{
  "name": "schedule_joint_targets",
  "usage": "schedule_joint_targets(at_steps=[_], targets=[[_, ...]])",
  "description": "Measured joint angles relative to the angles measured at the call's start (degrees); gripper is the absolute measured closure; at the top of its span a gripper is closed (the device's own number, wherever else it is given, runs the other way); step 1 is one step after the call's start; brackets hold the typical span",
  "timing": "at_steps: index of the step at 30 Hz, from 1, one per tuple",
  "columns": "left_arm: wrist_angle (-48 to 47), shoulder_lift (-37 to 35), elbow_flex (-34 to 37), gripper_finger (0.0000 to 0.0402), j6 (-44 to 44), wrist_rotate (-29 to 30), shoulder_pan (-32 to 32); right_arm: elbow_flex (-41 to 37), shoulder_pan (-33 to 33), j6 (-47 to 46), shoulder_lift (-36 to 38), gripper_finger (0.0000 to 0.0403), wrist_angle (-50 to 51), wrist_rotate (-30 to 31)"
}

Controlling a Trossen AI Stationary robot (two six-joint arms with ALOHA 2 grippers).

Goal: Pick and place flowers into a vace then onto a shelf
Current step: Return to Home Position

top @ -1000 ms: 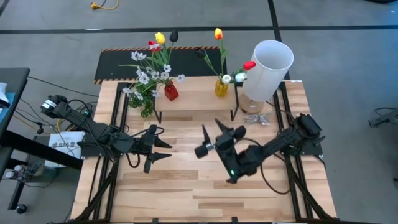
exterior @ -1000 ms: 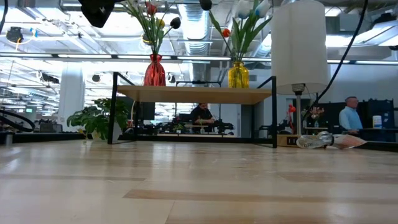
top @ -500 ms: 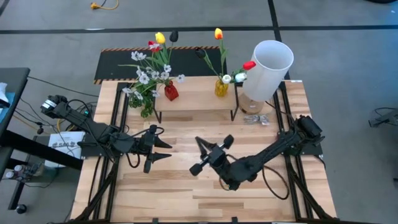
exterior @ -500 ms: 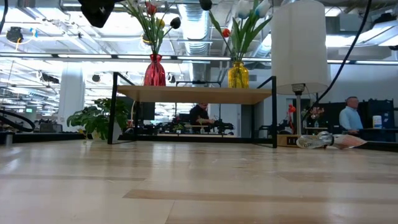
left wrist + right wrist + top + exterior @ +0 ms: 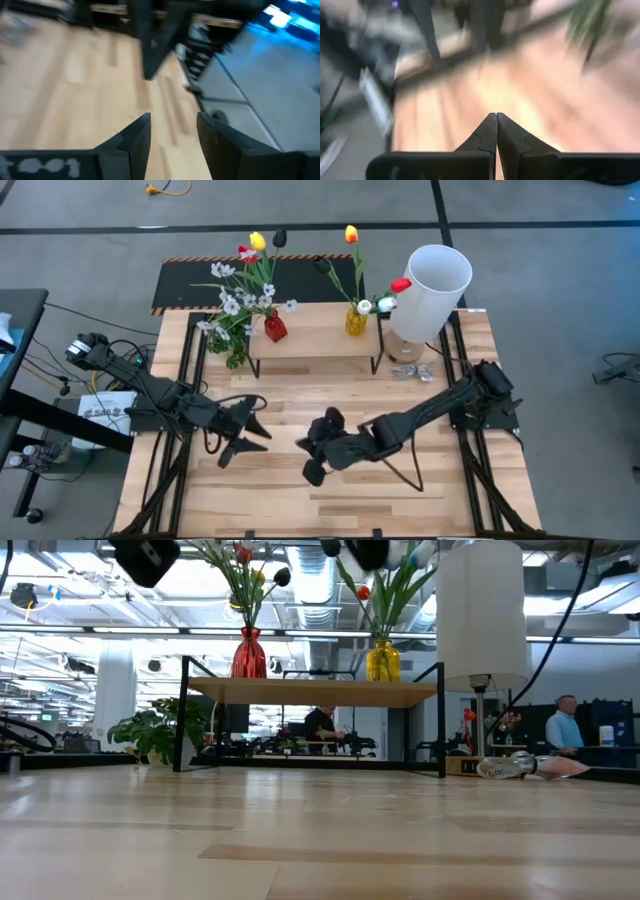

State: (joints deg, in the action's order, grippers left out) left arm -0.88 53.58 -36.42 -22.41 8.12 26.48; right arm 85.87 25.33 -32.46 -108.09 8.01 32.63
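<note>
Seeing right gripper point(image 5: 496, 117) pulled back over mid-worktop point(image 5: 330, 505), well clear of the shelf point(image 5: 320, 342); jaws pressed together, holding nothing. Versus a second back: nearer the shelf front, jaws apart. Reads as jaws just shut empty, retreat under way.

Seeing left gripper point(image 5: 172, 120) over the left side of the worktop, jaws apart, empty. Twisted a little toward the near edge versus a second back, otherwise parked.

No change to flowers point(image 5: 243, 292) or vases between frames. Counting two bunches, both up on the shelf: one in the red vase point(image 5: 275, 329), one in the yellow vase point(image 5: 356, 321), white flower point(image 5: 365, 306) included in the yellow one.

Taking orientation from the low view: stems' long axis near vertical, fanned slightly outward, heads up, cut ends down in the vases. Both vases upright, well apart on the board.

Finding no loose flowers on the worktop. Not judging the task finished yet; maybe more than homing the arms left.
</note>
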Motion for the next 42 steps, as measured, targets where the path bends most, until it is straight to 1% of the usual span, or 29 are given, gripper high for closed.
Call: schedule_joint_targets(at_steps=[2,4,5,7,8,9,11,14,15,20,23,25,27,31,34,39,42], targets=[[-1.1,0.0,0.0,0.0253,-0.9,-4.6,0.0,1.1,-0.9,-5.2,0.0,0.0402,7.9,-9.7],[-2.3,0.0,0.0,0.0253,-0.9,-9.0,0.0,1.8,-1.7,-8.6,0.0,0.0402,11.1,-20.7],[-3.1,0.0,0.0,0.0253,-0.9,-11.1,0.0,2.2,-2.1,-10.1,0.0,0.0403,10.7,-26.3],[-4.7,0.0,0.0,0.0253,-0.9,-14.6,0.0,2.8,-2.6,-13.3,0.0,0.0403,6.1,-36.7],[-5.2,0.0,0.0,0.0253,-0.9,-15.7,0.0,3.0,-2.7,-14.7,0.0,0.0403,2.2,-40.1],[-5.7,0.0,0.0,0.0253,-0.9,-16.5,0.0,3.2,-2.6,-15.5,0.0,0.0403,-2.7,-42.1],[-6.7,0.0,0.0,0.0253,-0.9,-17.1,0.0,4.1,-2.6,-13.5,0.0,0.0403,-12.6,-42.5],[-6.8,0.0,0.0,0.0253,-0.9,-17.2,0.0,8.4,-2.4,-4.2,0.0,0.0403,-22.9,-40.1],[-6.8,0.0,0.0,0.0253,-0.9,-17.1,0.0,10.3,-2.6,0.2,0.1,0.0403,-24.1,-39.9],[-6.7,0.0,0.0,0.0253,-0.9,-16.3,0.0,20.8,-5.4,22.8,0.1,0.0403,-23.2,-39.7],[-6.6,0.0,0.0,0.0253,-0.9,-14.7,0.0,27.0,-7.1,37.0,0.1,0.0403,-24.3,-39.6],[-6.6,0.0,0.0,0.0253,-0.9,-13.3,0.0,31.1,-7.9,44.4,0.1,0.0403,-24.8,-39.8],[-6.3,0.0,0.0,0.0253,-0.9,-12.6,0.0,34.7,-8.4,49.6,0.1,0.0403,-24.8,-40.0],[-5.6,0.0,0.0,0.0253,-0.9,-11.8,0.0,39.6,-8.6,57.0,0.3,0.0403,-24.7,-40.1],[-5.6,0.0,0.0,0.0253,-0.9,-11.3,0.0,41.2,-7.7,60.9,0.7,0.0403,-25.6,-40.2],[-5.7,0.0,0.0,0.0253,0.2,-10.5,0.0,41.0,-5.9,62.4,0.5,0.0403,-27.7,-39.8],[-5.7,0.0,0.0,0.0253,0.2,-10.4,0.0,37.7,-5.0,61.8,0.2,0.0403,-33.6,-37.8]])
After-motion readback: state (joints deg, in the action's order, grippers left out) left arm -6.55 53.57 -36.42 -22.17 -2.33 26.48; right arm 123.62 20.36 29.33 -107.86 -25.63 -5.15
